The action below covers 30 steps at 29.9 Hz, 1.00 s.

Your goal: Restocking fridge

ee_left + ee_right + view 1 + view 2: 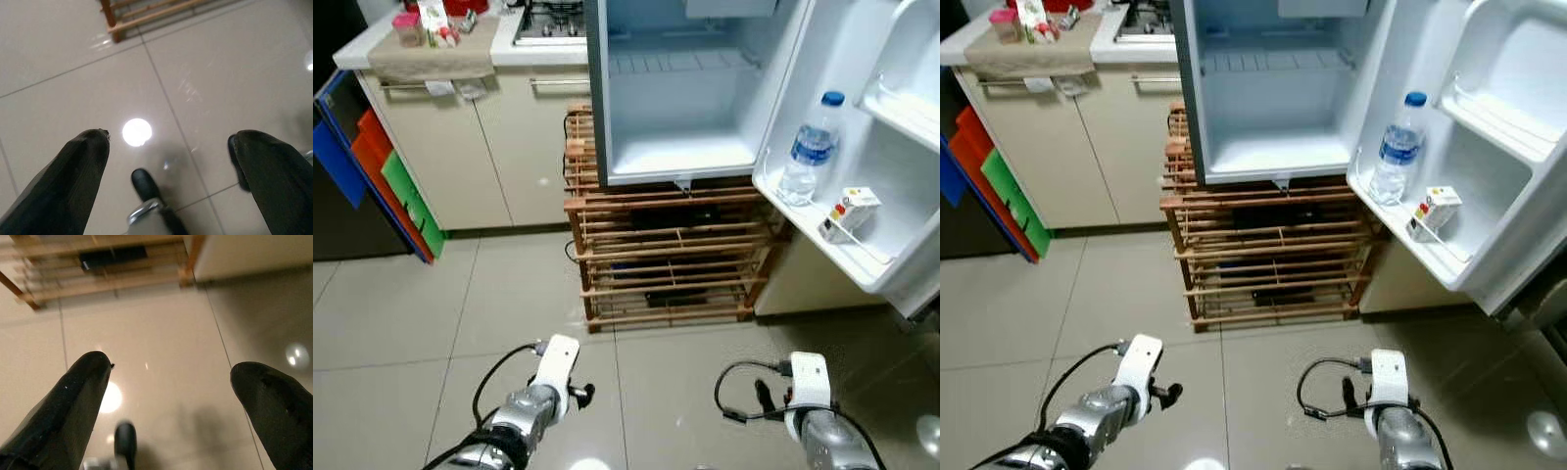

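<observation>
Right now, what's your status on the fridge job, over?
Left gripper and right gripper open, empty, high over the floor. Fridge open, main shelf bare; water bottle and small carton in the door shelf. Wooden rack beneath.

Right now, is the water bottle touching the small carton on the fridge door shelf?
Apart. The left eye view shows bare white shelf between the water bottle and the small carton.

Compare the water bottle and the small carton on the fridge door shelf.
The water bottle is clear plastic with a blue cap and blue label; the small carton is opaque white with coloured print. The bottle is tall and round, while the carton is short and boxy. The bottle stands nearer the fridge body, the carton farther out along the door. Both sit on the same door shelf of the open fridge.
</observation>
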{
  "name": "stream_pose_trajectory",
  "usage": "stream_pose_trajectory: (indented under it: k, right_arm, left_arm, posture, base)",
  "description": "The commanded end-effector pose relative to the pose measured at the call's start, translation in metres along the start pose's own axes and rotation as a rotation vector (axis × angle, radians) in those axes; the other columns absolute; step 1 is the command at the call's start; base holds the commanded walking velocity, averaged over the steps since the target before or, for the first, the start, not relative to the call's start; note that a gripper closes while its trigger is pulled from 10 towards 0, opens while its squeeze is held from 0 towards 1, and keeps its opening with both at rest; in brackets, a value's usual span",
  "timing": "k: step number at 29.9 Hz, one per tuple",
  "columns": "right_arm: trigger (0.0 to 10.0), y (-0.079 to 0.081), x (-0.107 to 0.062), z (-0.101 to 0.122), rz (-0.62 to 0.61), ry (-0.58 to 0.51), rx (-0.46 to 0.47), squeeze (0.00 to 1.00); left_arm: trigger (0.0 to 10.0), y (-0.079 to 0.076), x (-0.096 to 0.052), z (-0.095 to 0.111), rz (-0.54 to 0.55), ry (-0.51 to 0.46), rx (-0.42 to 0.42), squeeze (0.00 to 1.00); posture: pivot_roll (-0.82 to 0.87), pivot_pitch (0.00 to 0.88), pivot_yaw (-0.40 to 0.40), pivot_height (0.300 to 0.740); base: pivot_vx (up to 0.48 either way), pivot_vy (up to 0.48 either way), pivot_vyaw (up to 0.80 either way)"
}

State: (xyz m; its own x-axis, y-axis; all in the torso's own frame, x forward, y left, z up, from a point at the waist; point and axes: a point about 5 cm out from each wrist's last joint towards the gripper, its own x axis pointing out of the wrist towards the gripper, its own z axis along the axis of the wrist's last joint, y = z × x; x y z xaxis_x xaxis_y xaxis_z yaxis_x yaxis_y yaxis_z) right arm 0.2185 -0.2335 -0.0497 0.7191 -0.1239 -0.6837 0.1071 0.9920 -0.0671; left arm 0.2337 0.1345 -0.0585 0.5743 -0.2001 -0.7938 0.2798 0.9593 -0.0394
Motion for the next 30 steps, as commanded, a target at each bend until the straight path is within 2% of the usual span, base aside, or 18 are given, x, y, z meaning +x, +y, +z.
stream_pose_trajectory:
  k: [1, 3, 10, 17, 19, 23, 24, 28, 29, 30]
  right_arm:
    - [10.0, -0.001, -0.001, -0.003, -0.004, 0.005, -0.009, 0.00]
    - [10.0, -0.001, 0.000, -0.007, -0.002, 0.033, -0.019, 0.00]
    - [10.0, -0.004, -0.001, -0.015, -0.007, 0.070, -0.031, 0.00]
    - [10.0, -0.008, -0.002, -0.017, -0.018, 0.092, -0.046, 0.00]
    - [10.0, -0.010, -0.003, -0.023, -0.023, 0.120, -0.059, 0.00]
    - [10.0, -0.023, -0.011, -0.041, -0.058, 0.196, -0.091, 0.00]
    - [10.0, -0.031, -0.014, -0.047, -0.084, 0.218, -0.092, 0.00]
    - [10.0, -0.045, -0.019, -0.053, -0.135, 0.236, -0.078, 0.00]
    - [10.0, -0.050, -0.020, -0.052, -0.160, 0.234, -0.073, 0.00]
    - [10.0, -0.061, -0.023, -0.051, -0.210, 0.226, -0.054, 0.00]
  left_arm:
    - [10.0, 0.003, 0.000, 0.006, 0.007, -0.024, -0.014, 0.00]
    - [10.0, 0.000, 0.001, 0.004, 0.003, -0.019, -0.038, 0.00]
    - [10.0, -0.003, 0.002, 0.002, 0.008, -0.005, -0.025, 0.00]
    - [10.0, -0.003, 0.002, 0.006, 0.010, -0.020, -0.092, 0.00]
    - [10.0, 0.001, 0.001, 0.004, 0.025, -0.006, -0.124, 0.00]
    - [10.0, 0.009, -0.001, -0.002, 0.043, 0.006, -0.151, 0.00]
    - [10.0, 0.012, -0.001, -0.003, 0.045, 0.005, -0.154, 0.00]
    - [10.0, 0.017, -0.003, 0.000, 0.033, -0.026, -0.112, 0.00]
    - [10.0, 0.017, -0.003, 0.007, 0.020, -0.073, -0.034, 0.00]
    - [10.0, 0.016, -0.004, 0.025, -0.022, -0.185, 0.076, 0.00]
  posture:
    - [-0.12, 0.000, 0.042, 0.740]
    - [-0.13, 0.000, 0.044, 0.740]
    - [-0.13, 0.000, 0.045, 0.740]
    - [-0.13, 0.000, 0.044, 0.740]
    - [-0.13, 0.000, 0.044, 0.740]
    - [-0.12, 0.000, 0.039, 0.740]
    - [-0.12, 0.000, 0.039, 0.740]
    - [-0.13, 0.000, 0.042, 0.740]
    - [-0.13, 0.000, 0.044, 0.740]
    - [-0.14, 0.000, 0.045, 0.740]
  base:
    - [0.326, -0.349, 0.00]
    - [0.309, -0.366, 0.00]
    - [0.326, -0.348, 0.00]
    - [0.341, -0.334, 0.00]
    - [0.000, 0.000, 0.00]
    - [0.000, 0.000, 0.00]
    - [0.000, 0.000, 0.00]
    - [0.000, 0.000, 0.00]
    - [0.000, 0.000, 0.00]
    - [0.000, 0.000, 0.00]
